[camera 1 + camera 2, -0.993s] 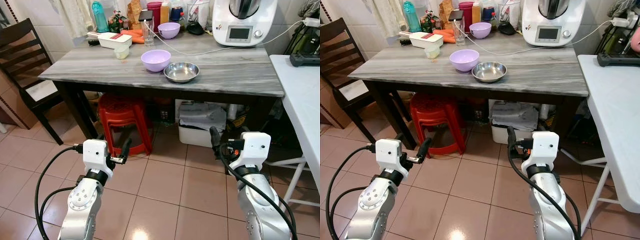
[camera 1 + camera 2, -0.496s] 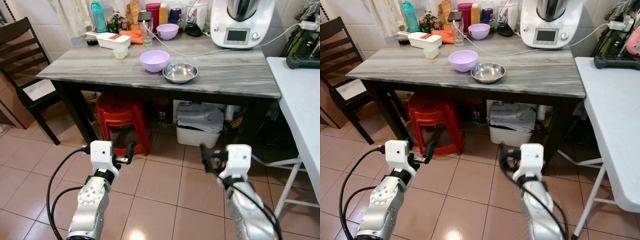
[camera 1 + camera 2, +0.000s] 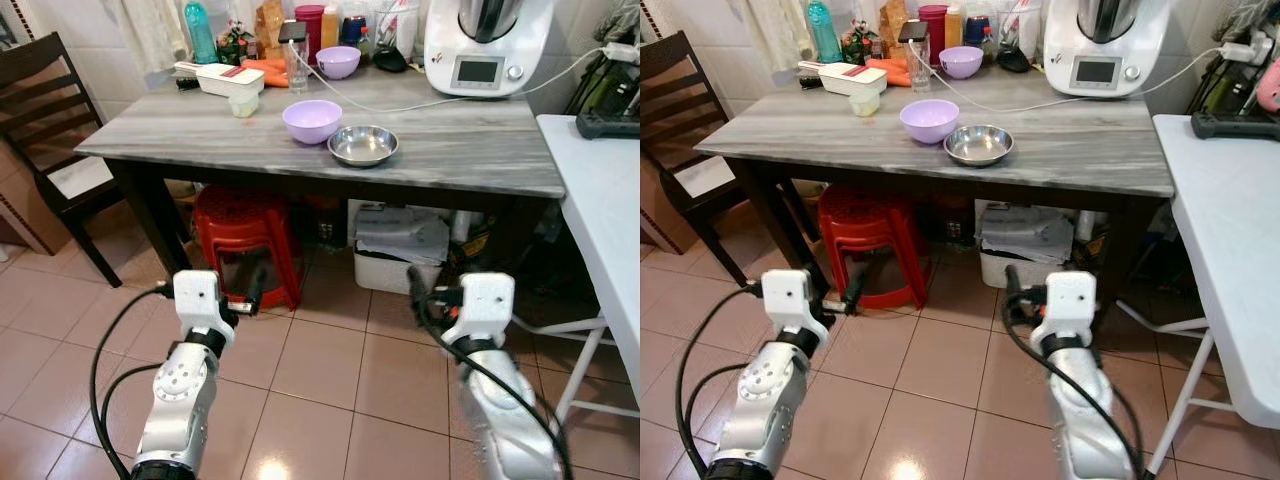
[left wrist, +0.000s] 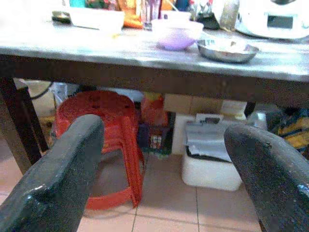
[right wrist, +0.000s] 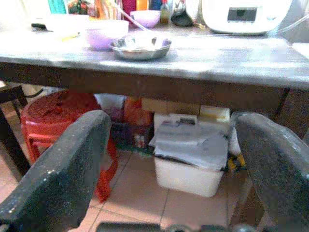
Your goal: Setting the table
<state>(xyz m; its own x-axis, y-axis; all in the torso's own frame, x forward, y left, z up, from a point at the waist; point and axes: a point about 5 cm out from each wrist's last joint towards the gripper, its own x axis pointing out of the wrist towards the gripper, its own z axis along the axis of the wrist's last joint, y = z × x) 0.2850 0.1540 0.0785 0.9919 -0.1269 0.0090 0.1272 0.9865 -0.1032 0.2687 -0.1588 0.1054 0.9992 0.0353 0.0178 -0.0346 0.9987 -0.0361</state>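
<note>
A lilac bowl [image 3: 312, 120] and a steel bowl [image 3: 363, 145] stand side by side near the middle of the grey marble table [image 3: 200, 135]. A smaller lilac bowl [image 3: 338, 62] sits at the back among bottles. Both arms are held low in front of the table, over the tiled floor. My left gripper [image 3: 255, 285] is open and holds nothing; in its wrist view the left gripper [image 4: 164, 128] points under the table edge. My right gripper [image 3: 415, 290] is open and holds nothing too; in its wrist view the right gripper [image 5: 174, 121] faces the same way.
Under the table stand a red plastic stool [image 3: 245, 230] and a white bin [image 3: 395, 265]. A dark wooden chair [image 3: 45, 130] is at the left, a white table [image 3: 600, 210] at the right. A white kitchen machine [image 3: 485, 45] with a cable and a slicer box [image 3: 230, 78] occupy the table's back.
The whole picture has swayed slightly, so the camera moved. My right arm swung a little inward and back. The bowls on the table have stayed put.
</note>
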